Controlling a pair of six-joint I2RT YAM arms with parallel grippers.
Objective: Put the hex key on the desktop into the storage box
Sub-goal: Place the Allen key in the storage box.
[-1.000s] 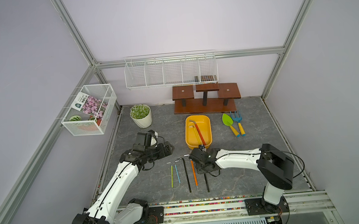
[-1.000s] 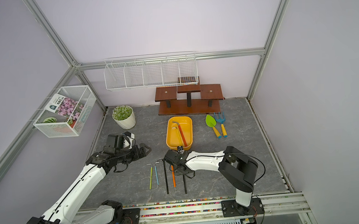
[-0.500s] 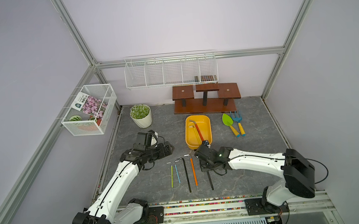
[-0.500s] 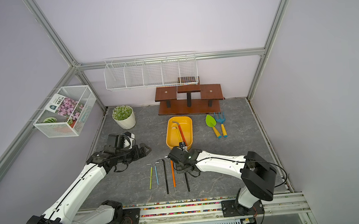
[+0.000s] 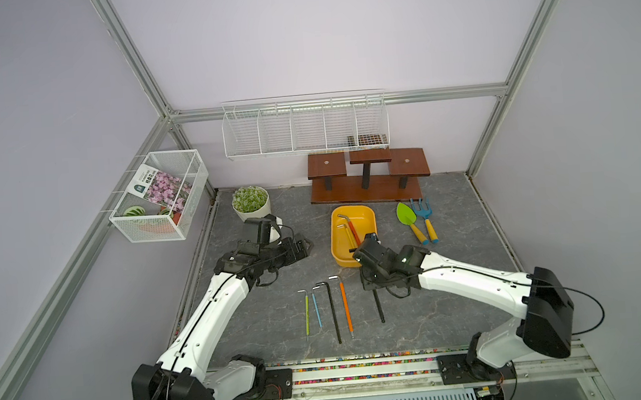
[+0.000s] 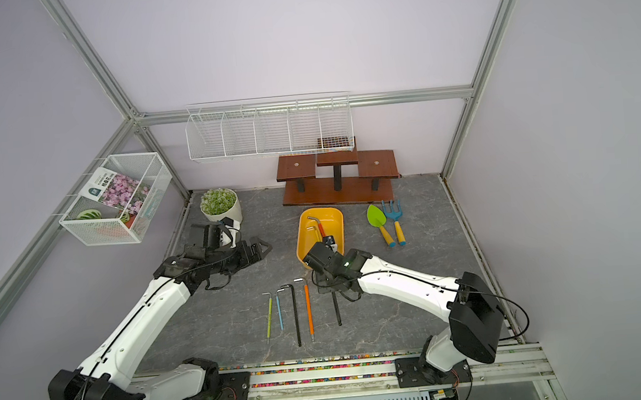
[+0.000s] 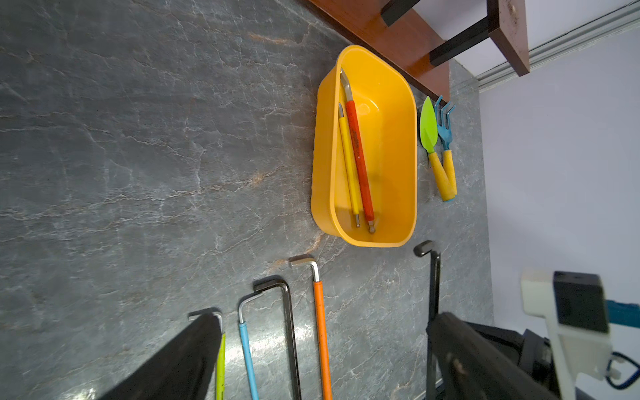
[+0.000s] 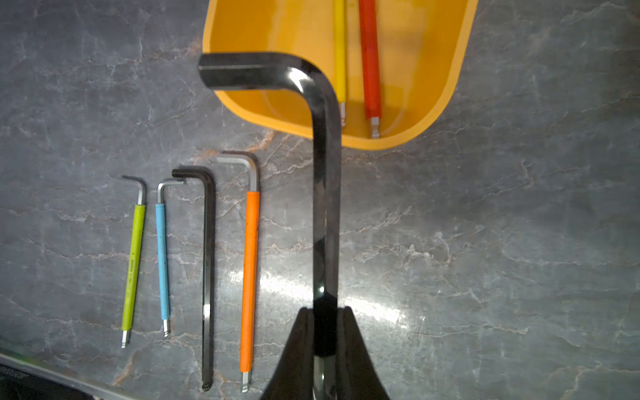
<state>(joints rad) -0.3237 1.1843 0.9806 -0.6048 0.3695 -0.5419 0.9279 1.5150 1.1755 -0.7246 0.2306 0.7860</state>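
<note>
Right tool (image 8: 325, 311) tight around black hex key (image 8: 325, 207), print on green key (image 8: 133, 263) illegible

Storage box (image 7: 322, 156) was yellow; inside it, red key (image 7: 360, 162) and yellow key (image 7: 349, 166). Desktop (image 7: 138, 138) was dark grey, pale-veined marble. Near the box: green key (image 8: 133, 263), blue key (image 8: 162, 259), thin black key (image 8: 207, 277), orange key (image 8: 250, 277), thick black key (image 8: 325, 207).

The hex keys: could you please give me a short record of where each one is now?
In box: red key, yellow key
On desktop: green key, blue key, black key, orange key, in a row
Right end effector: shut on second black key
Left end effector: open, empty
</note>
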